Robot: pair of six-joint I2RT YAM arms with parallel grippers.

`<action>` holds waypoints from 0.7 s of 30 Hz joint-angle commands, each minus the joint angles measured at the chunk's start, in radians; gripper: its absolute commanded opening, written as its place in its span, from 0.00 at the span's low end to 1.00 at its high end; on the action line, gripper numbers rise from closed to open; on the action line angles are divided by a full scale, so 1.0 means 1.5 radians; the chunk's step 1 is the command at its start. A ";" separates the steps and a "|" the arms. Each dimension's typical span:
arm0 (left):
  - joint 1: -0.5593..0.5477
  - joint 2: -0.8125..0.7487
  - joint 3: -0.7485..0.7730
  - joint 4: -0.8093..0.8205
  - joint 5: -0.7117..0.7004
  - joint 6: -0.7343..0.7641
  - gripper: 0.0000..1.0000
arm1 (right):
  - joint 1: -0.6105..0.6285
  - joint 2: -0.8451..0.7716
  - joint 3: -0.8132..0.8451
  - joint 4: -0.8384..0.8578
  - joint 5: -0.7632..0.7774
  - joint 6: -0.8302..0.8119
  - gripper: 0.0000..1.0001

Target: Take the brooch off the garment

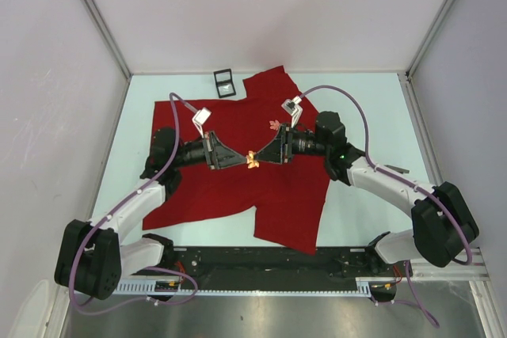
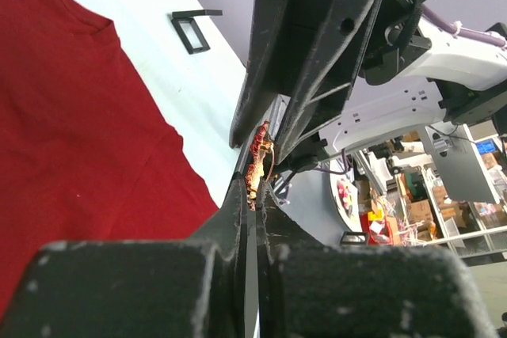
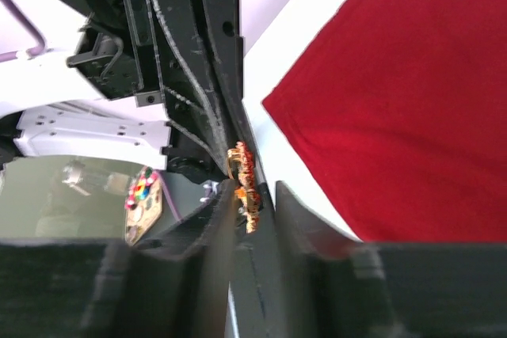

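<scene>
**A:** Top view. Item: brooch [image 1: 253, 160], over the garment's [image 1: 230, 195] middle, held clear of it. Likely light, rigid, delicate.
**B:** Left wrist?
**A:** Your left hand [image 2: 253, 187], clamped shut on one end.
**B:** Right wrist?
**A:** Your right hand [image 3: 255, 191] straddles the opposite end, partly closed; grip unclear. Pinch the rim, gently.

place: robotics lab cell | white panels [image 1: 269, 5] and aluminium posts [image 1: 95, 17] are enclosing a pale tabletop [image 1: 364, 116] | left arm [image 1: 119, 211] and right arm [image 1: 396, 187] are sitting bolted to a rail [image 1: 277, 291] | cluttered shelves [image 2: 412, 203] are showing behind
</scene>
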 commanded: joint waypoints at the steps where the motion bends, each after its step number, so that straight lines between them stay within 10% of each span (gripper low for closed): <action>1: -0.004 -0.029 0.036 -0.054 -0.023 0.069 0.00 | -0.006 -0.015 0.023 -0.029 0.058 -0.017 0.36; 11: -0.025 0.032 0.263 -0.454 -0.438 0.394 0.00 | -0.069 -0.106 0.022 -0.333 0.313 -0.120 0.48; 21: -0.041 0.280 0.417 -0.275 -0.716 0.658 0.00 | -0.162 -0.153 -0.008 -0.357 0.243 -0.163 0.48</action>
